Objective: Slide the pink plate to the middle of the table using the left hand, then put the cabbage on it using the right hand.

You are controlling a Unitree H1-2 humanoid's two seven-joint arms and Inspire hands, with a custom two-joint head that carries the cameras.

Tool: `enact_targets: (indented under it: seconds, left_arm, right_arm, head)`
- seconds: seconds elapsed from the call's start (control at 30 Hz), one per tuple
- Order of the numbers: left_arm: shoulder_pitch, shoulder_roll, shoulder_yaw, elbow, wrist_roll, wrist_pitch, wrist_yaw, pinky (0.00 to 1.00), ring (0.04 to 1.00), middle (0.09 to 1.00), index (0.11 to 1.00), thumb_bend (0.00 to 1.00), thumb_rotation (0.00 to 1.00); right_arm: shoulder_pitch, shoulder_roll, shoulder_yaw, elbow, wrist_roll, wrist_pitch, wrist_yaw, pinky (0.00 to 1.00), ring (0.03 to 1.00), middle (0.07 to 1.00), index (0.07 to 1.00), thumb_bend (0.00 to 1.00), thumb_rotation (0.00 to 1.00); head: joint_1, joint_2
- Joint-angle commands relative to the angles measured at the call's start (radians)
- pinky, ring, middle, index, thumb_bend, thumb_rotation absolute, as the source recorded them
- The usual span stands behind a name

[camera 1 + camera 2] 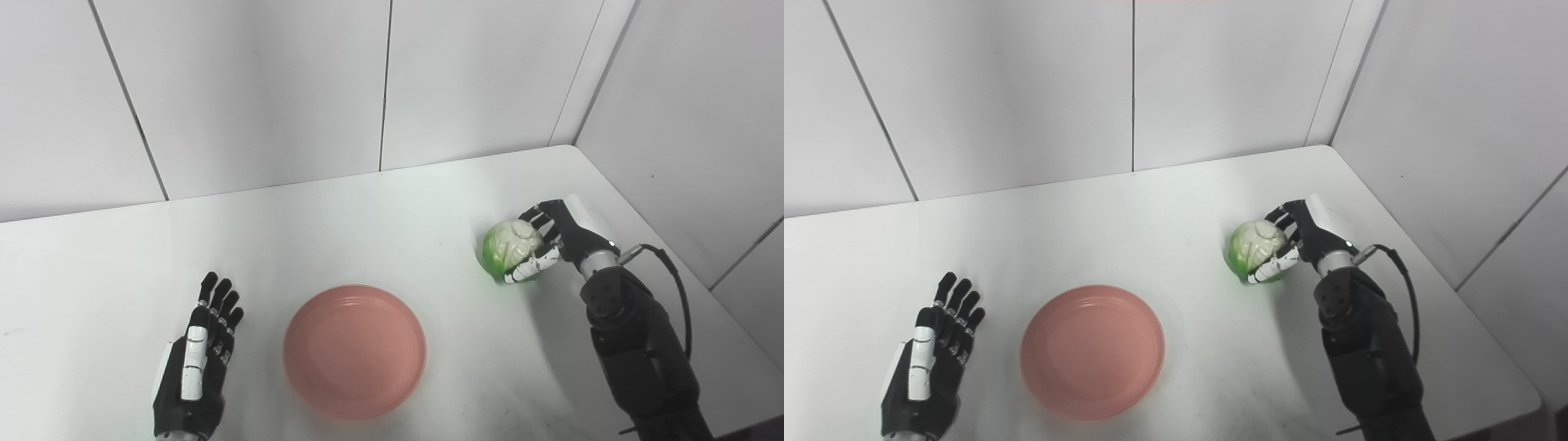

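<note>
Left hand [196, 361] just left of pink plate [354, 351], fingers spread, holding nothing. Right of plate, right hand [545, 245] wraps cabbage [509, 250]. We judge cabbage light, round, roll-prone; grip around middle.

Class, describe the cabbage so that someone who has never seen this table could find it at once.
Start at the white table and look to its right side, near the corner where the walls meet. There the right hand is curled around the cabbage, a small round ball. It is the only green thing; the pink plate nearby is flat and empty.
</note>
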Motion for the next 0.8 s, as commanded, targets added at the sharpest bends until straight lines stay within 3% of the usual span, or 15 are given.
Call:
enact_targets:
  seconds: [0.0, 0.03, 0.13, 0.3, 0.47, 0.57, 0.63, 0.77]
  left_arm:
    - [0.004, -0.014, -0.007, -0.028, 0.008, 0.005, 0.007, 1.0, 1.0, 1.0, 1.0, 0.71, 0.87]
    - [0.006, -0.018, -0.013, -0.034, 0.013, 0.011, 0.012, 1.0, 1.0, 1.0, 1.0, 0.71, 0.87]
    - [0.012, -0.035, -0.035, -0.058, 0.042, 0.03, 0.031, 1.0, 1.0, 1.0, 1.0, 0.7, 0.89]
    - [0.015, -0.077, -0.057, -0.089, 0.069, 0.063, 0.067, 1.0, 1.0, 1.0, 1.0, 0.67, 0.89]
    - [-0.001, -0.107, -0.061, -0.095, 0.08, 0.083, 0.088, 1.0, 1.0, 1.0, 1.0, 0.68, 0.91]
    - [-0.016, -0.134, -0.062, -0.099, 0.1, 0.103, 0.12, 1.0, 1.0, 1.0, 1.0, 0.69, 0.92]
    - [-0.023, -0.15, -0.065, -0.089, 0.118, 0.097, 0.142, 1.0, 1.0, 1.0, 1.0, 0.7, 0.89]
    - [-0.03, -0.163, -0.078, -0.077, 0.15, 0.093, 0.173, 1.0, 1.0, 1.0, 1.0, 0.72, 0.87]
  right_arm:
    - [-0.023, -0.01, -0.019, -0.024, 0.032, -0.053, -0.077, 0.34, 0.435, 0.476, 0.496, 0.53, 0.0]
    - [-0.019, -0.009, -0.028, -0.024, 0.067, -0.088, -0.101, 0.35, 0.437, 0.477, 0.496, 0.53, 0.0]
    - [-0.004, -0.018, -0.052, -0.001, 0.191, -0.254, -0.157, 0.36, 0.422, 0.466, 0.515, 0.52, 0.0]
    - [0.006, -0.037, -0.032, 0.062, 0.291, -0.499, -0.21, 0.39, 0.413, 0.476, 0.54, 0.51, 0.0]
    - [0.007, -0.026, -0.002, 0.07, 0.361, -0.569, -0.195, 0.39, 0.417, 0.492, 0.522, 0.52, 0.0]
    - [0.011, -0.02, 0.043, 0.059, 0.36, -0.608, -0.188, 0.41, 0.422, 0.496, 0.519, 0.52, 0.0]
    - [0.018, 0.0, 0.075, 0.03, 0.367, -0.602, -0.178, 0.4, 0.423, 0.496, 0.519, 0.52, 0.0]
    - [0.034, 0.051, 0.127, -0.016, 0.371, -0.603, -0.178, 0.4, 0.421, 0.496, 0.523, 0.52, 0.0]
  head:
    - [0.001, -0.001]
    - [0.063, 0.008]
    - [0.152, 0.022]
    - [0.243, 0.036]
    - [0.32, 0.05]
    - [0.432, 0.059]
    - [0.477, 0.063]
    - [0.5, 0.063]
